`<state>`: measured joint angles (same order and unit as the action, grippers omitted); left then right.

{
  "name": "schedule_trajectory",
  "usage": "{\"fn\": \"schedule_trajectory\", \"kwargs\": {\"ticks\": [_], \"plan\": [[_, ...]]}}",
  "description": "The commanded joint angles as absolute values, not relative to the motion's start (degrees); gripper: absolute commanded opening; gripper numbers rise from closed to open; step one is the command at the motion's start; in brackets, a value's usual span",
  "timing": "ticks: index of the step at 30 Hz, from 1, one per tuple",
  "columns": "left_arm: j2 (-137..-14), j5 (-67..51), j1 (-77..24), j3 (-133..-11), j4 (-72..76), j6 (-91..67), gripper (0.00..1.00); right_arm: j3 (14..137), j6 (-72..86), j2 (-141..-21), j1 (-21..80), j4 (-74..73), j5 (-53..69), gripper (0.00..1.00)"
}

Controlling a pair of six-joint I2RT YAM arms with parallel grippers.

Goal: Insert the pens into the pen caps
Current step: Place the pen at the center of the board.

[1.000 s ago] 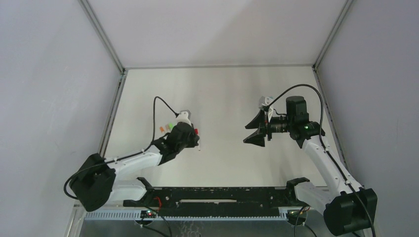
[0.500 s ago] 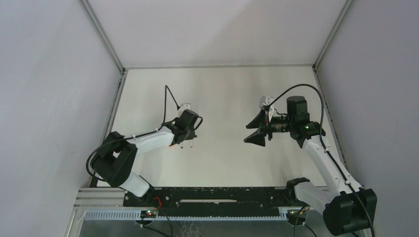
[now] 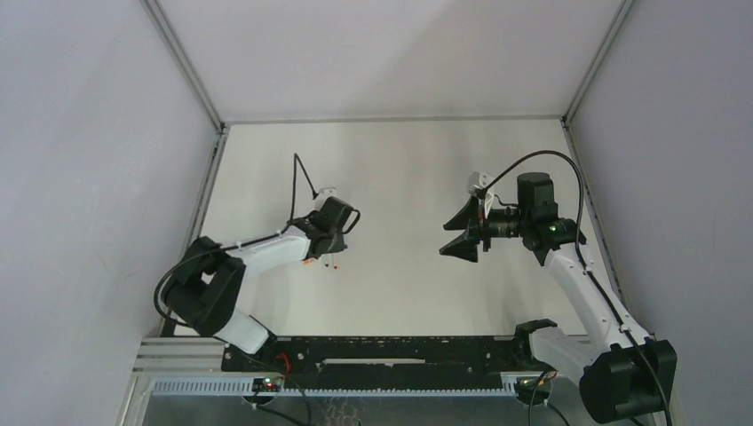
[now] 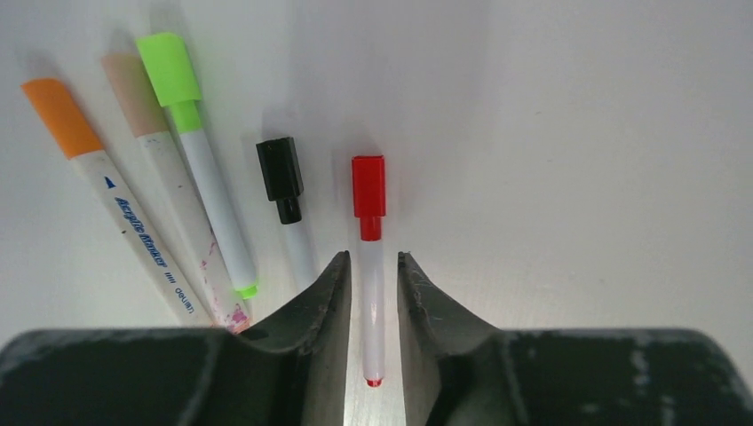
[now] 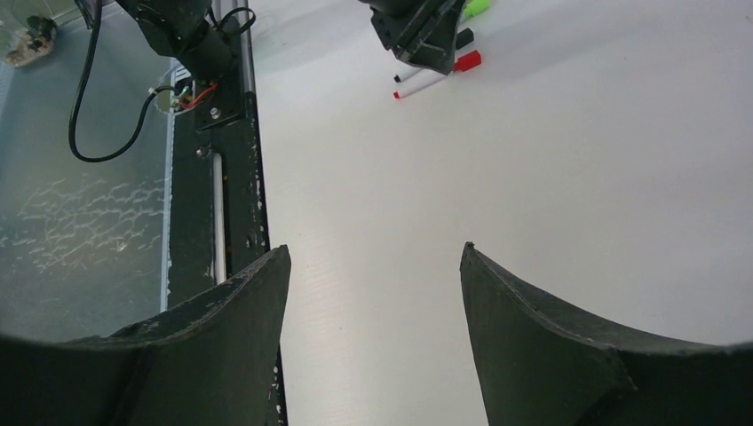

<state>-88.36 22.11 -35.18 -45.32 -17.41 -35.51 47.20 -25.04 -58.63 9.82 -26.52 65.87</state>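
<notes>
five pens point(image 5: 431, 80) lie fanned on the white table point(image 4: 577, 133). places here are given from the red pen point(image 4: 371, 302).

- far left of it: orange pen point(image 4: 135, 222), printed white barrel, orange cap at the far end.
- next: tan-capped pen point(image 4: 182, 213), barrel smudged pink near its lower end.
- then: green pen point(image 4: 216, 204), bright green cap, green tail plug.
- just left of it: black pen point(image 4: 287, 209), lower barrel hidden behind the left gripper point(image 4: 373, 266).
- the red pen lies straight. its red cap point(image 4: 368, 185) is at the far end with a narrower red collar showing below it, and a red plug is at the near end.

the caps look set on the tips. whether they are pressed home cannot be told.

the left gripper straddles the red pen's barrel. its jaws are narrowed to a slot slightly wider than the barrel, with a thin gap on each side and nothing clamped yet.

handling, judged: thin, light, hard plastic. the barrel is smooth and round, so it likely rolls and slips easily. it looks stiff and not fragile. the best hold is mid-barrel, squeezed across the round with the cap end left free. pinching the collar or cap would get in the way of seating.

well right of the red pen, the right gripper point(image 5: 373, 257) hangs above bare table, jaws spread wide, empty.
</notes>
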Motion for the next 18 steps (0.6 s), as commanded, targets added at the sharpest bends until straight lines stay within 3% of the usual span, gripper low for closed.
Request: {"fn": "schedule_trajectory", "kwargs": {"ticks": [1, 8, 13, 18], "plan": [[-81.96, 21.88, -34.72, -44.91, -17.3, -34.32, 0.31, 49.13, -26.04, -57.81, 9.1, -26.53, 66.44, 0.77], [-68.29, 13.19, -34.8, -39.91, -12.52, -31.94, 0.36, 49.33, -26.93, -56.74, 7.53, -27.31, 65.91, 0.76], [-50.86, 1.9, -34.72, -36.98, -8.23, -29.52, 0.54, 50.53, -31.21, -54.38, 2.82, -31.02, 64.32, 0.77], [-40.86, -2.69, -34.63, -46.65, -19.9, -20.66, 0.8, 50.54, -31.66, -54.42, -6.19, -31.5, 65.2, 0.77]]}}
